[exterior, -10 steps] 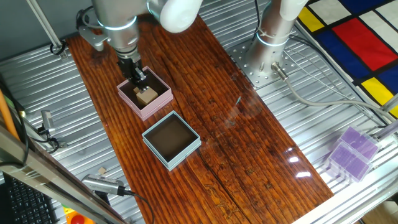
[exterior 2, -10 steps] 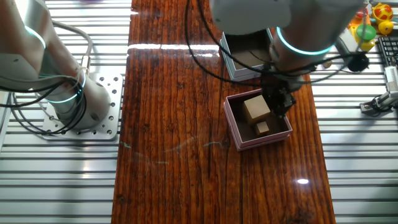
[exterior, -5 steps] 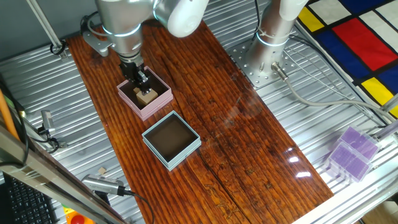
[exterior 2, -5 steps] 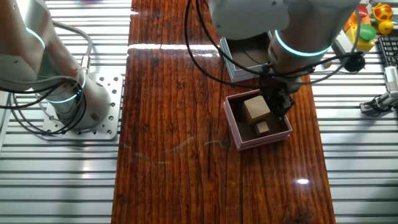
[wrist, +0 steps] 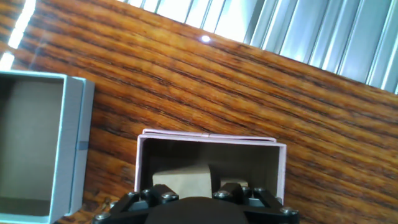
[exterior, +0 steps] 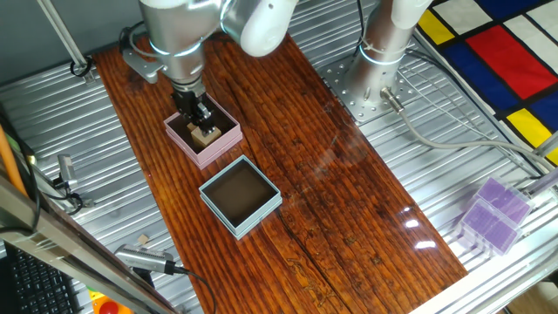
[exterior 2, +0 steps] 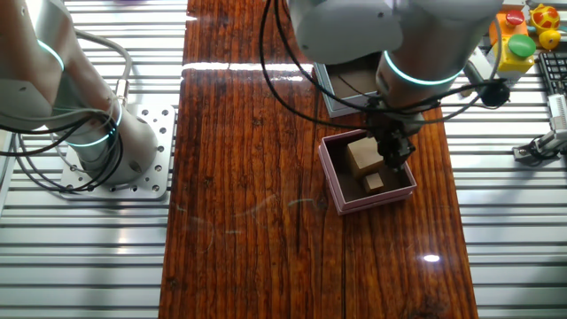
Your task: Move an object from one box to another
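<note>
The claw [exterior: 201,119] is above the pink box [exterior: 223,146], and in the other fixed view its black fingers [exterior 2: 396,152] appear next to the larger wooden block [exterior 2: 361,154], at the side of the block that faces the box wall. The claw is partly open.

Inside the pink box there are two wooden blocks. The larger block is near the middle, and the smaller block [exterior 2: 374,182] lies just beside it, closer to one corner. In the hand view both blocks [wrist: 184,179] appear low in the picture, behind the black body of the claw, with the pink wall [wrist: 211,139] behind them.

The light blue box [exterior: 241,196] stands on the wooden bench [exterior: 349,192] close to the pink box but not touching it. Its dark brown inside holds nothing. In the hand view the same blue box [wrist: 73,149] is at the left edge, apart from the pink one by a narrow strip of bench.
</note>
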Robot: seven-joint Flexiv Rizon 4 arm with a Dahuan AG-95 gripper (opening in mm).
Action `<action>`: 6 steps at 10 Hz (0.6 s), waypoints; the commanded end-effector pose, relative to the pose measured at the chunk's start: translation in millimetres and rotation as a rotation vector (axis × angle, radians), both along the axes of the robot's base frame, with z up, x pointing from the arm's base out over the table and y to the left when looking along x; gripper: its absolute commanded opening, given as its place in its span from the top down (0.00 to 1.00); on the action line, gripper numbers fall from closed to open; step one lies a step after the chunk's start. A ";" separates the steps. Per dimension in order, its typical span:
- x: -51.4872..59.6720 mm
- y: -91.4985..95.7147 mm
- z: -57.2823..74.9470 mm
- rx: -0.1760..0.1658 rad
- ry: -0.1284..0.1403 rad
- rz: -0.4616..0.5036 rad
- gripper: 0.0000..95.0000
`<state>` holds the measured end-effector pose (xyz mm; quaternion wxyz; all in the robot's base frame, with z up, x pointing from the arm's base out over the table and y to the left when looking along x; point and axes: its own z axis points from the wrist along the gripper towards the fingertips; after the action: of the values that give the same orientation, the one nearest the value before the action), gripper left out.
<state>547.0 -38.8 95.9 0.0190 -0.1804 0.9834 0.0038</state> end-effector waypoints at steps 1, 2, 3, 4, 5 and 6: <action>-0.6 -1.9 16.8 0.008 0.006 0.008 0.40; -0.3 -2.3 24.0 0.005 0.007 0.019 0.40; -0.3 -2.3 24.0 0.002 0.010 0.029 0.40; -0.3 -2.3 24.0 -0.005 0.014 0.034 0.40; -0.3 -2.3 24.0 -0.006 0.016 0.036 0.40; -0.3 -2.3 24.0 -0.009 0.021 0.040 0.40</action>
<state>546.9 -41.0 118.2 0.0079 -0.2006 0.9796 -0.0002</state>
